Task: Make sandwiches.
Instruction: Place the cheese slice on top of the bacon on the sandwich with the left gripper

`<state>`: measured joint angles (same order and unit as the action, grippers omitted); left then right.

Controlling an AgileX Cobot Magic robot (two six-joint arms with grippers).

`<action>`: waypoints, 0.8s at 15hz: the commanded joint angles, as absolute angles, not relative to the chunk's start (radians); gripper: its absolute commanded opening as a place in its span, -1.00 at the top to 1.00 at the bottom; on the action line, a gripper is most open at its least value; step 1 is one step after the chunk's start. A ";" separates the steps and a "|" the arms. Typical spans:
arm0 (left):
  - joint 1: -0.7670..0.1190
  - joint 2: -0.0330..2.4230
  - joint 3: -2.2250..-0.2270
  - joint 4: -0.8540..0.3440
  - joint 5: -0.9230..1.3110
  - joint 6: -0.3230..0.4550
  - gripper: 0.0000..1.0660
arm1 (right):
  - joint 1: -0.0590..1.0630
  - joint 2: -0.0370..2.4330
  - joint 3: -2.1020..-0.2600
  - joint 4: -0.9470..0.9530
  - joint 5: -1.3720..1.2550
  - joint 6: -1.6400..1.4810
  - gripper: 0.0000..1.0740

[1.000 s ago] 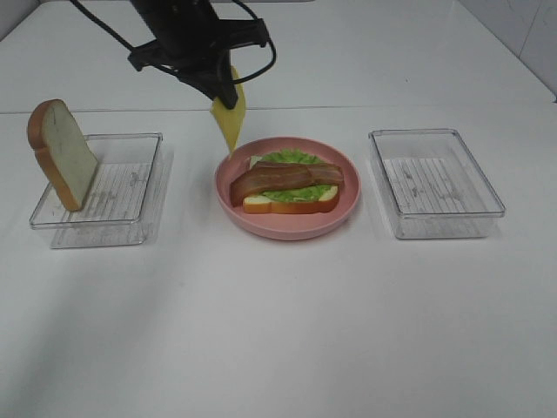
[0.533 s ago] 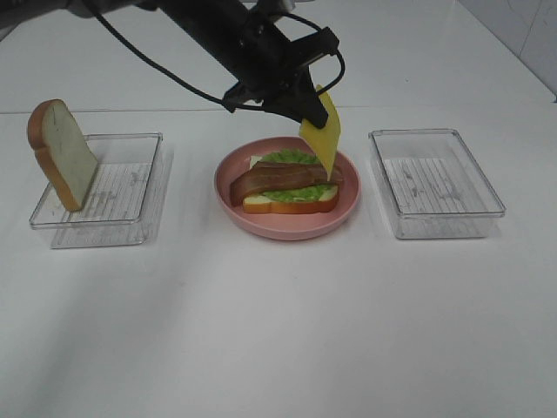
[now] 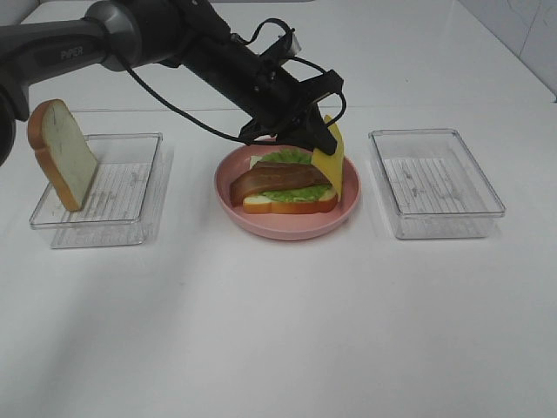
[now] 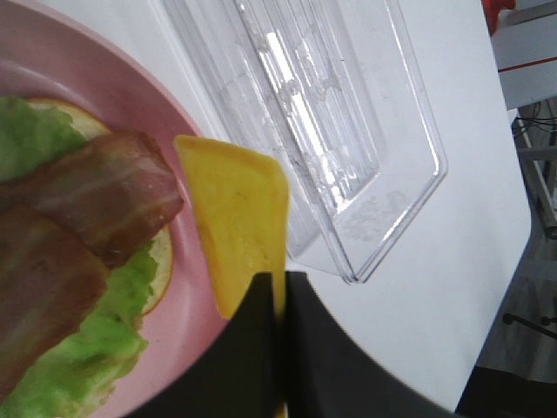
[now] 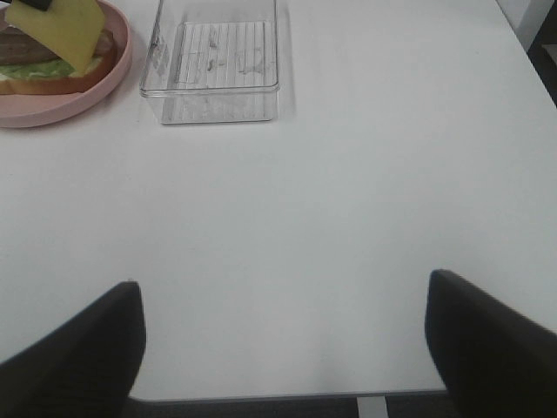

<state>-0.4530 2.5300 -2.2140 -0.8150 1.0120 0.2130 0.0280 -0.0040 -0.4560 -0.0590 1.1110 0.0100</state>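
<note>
Pinching the cheese (image 3: 329, 158) by its upper edge, the left hand (image 3: 322, 132) has its black fingers shut flat on the thin yellow square, which hangs tilted from the tips. Just under the hand sits the open sandwich: white bread (image 3: 291, 205) with a brown crust, frilly green lettuce (image 3: 293, 157) and glossy reddish-brown bacon (image 3: 283, 177), all on a round pink plate (image 3: 287, 226).

Only the high view shows the spare slice (image 3: 63, 152), leaning upright in a clear tray (image 3: 130, 209) well behind the hand, back along its arm.

The left wrist view comes close. The cheese (image 4: 239, 218) is smooth with rounded corners, held between the tips of the left hand (image 4: 280, 280). Its free end hangs beside the end of the bacon (image 4: 96, 187); whether they touch cannot be told. Past the tips lies a second tray (image 4: 348, 131), ribbed clear plastic.

Only the right wrist view shows the right hand (image 5: 283, 283). Its dark fingers (image 5: 78, 348) are spread wide with nothing between them, over the bare white table (image 5: 348, 218). The second tray (image 5: 213, 61), plate (image 5: 61, 111) and cheese (image 5: 74, 26) lie far ahead of it.
</note>
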 commanded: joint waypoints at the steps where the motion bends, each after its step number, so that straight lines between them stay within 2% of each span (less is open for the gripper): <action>1: -0.453 2.529 -2.221 -0.780 1.001 0.219 1.00 | 0.026 -0.025 -0.453 -0.054 1.103 0.007 -0.58; 2: -0.453 2.529 -2.221 -0.704 0.986 0.202 1.00 | 0.026 -0.025 -0.453 -0.054 1.103 0.007 -0.58; 6: -0.453 2.529 -2.221 -0.609 0.959 0.169 1.00 | 0.026 -0.025 -0.453 -0.054 1.103 0.007 -0.58; 10: -0.453 2.529 -2.221 -0.491 0.955 0.090 1.00 | 0.026 -0.025 -0.453 -0.054 1.103 0.007 -0.58; 12: -0.455 2.529 -2.221 -0.461 0.948 0.079 1.00 | 0.026 -0.025 -0.453 -0.054 1.103 0.007 -0.58</action>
